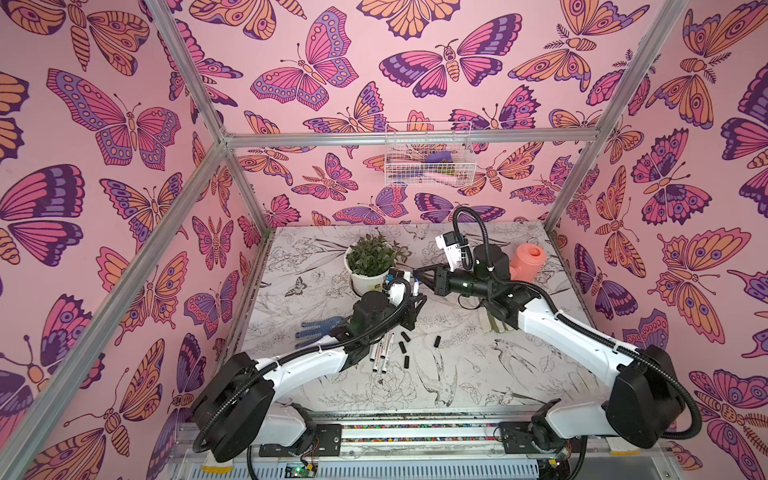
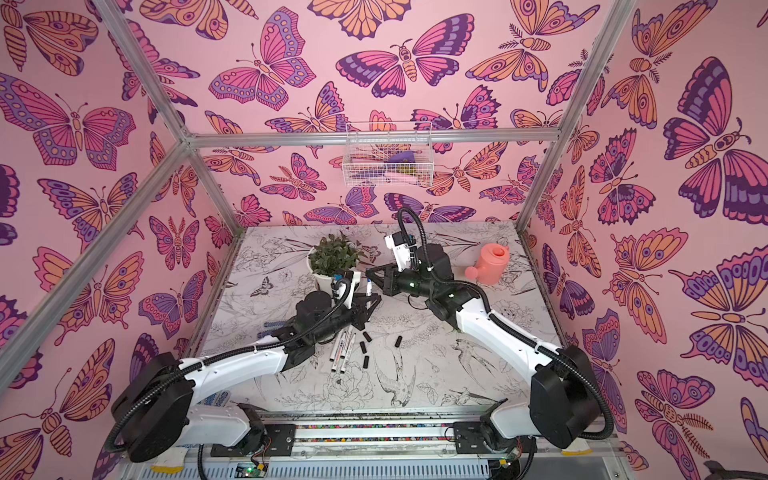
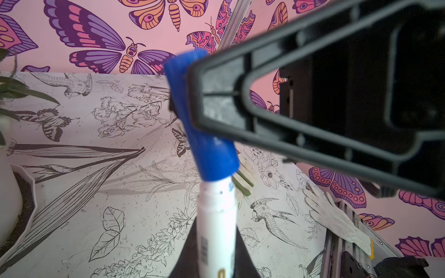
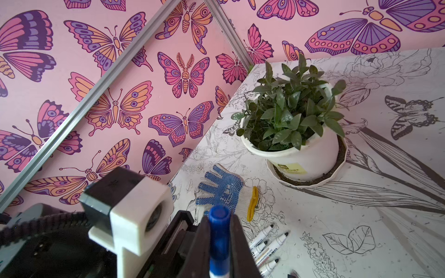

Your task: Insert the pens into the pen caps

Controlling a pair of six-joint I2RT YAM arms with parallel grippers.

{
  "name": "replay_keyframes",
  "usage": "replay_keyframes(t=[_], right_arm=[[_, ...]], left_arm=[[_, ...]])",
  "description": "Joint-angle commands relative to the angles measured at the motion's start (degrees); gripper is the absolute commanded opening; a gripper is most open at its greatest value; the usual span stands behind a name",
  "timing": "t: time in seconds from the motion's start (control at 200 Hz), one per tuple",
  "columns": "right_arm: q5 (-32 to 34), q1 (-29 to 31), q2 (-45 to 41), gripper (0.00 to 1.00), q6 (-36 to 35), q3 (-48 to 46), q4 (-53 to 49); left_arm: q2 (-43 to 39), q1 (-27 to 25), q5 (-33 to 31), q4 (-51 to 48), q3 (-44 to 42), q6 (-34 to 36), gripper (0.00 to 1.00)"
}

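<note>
White marker pen (image 3: 216,204): left pincer (image 3: 215,233) clenched it steady so right pincer (image 4: 219,231), grasping blue plastic cap (image 3: 204,134), could seat it.

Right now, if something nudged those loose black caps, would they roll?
Probably: the caps lie on their sides on the flat table, round, so they'd likely roll. Small plastic, so seemingly light and easily scattered.

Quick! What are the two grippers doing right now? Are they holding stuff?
The left gripper is closed, holding a pen.
The right gripper is closed on the blue cap at that pen's tip.
</note>
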Motion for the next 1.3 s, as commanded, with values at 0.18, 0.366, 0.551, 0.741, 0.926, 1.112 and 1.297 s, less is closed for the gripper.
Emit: replay_keyframes(t=[0.18,0.366,0.551,0.741,0.926,1.112,1.297], right_arm=[[-1.67,0.39,-2.34,0.00,0.42,-1.77,1.00],[-4.56,0.43,-3.69,0.00,-1.15,-1.33,0.38],[-10.02,0.47,-5.55,0.01,-5.79,0.02,-5.01],[-11.15,0.45,-7.37,0.05,-8.74,0.36,-9.47],[-10.88,0.56,-8.01,0.08,-8.89,0.15,-9.88],[-9.61,0.60,-8.17,0.17,-9.12,1.00,-10.41],[-7.61,0.52,-8.60,0.22,-9.73,2.43,-10.55]], left_arm=[[-0.20,2.25,1.84,6.72,1.15,-1.67,0.00],[-0.18,4.17,4.53,8.64,4.48,-1.82,0.00],[-0.32,4.26,3.25,6.12,8.39,4.22,0.00],[-0.15,2.72,-2.13,13.04,6.46,11.35,0.00],[-0.21,1.58,-4.25,19.46,4.08,13.71,0.00],[0.13,0.42,-3.57,22.91,2.54,14.47,0.00],[0.23,-0.74,-4.22,23.72,0.84,14.98,0.00]])
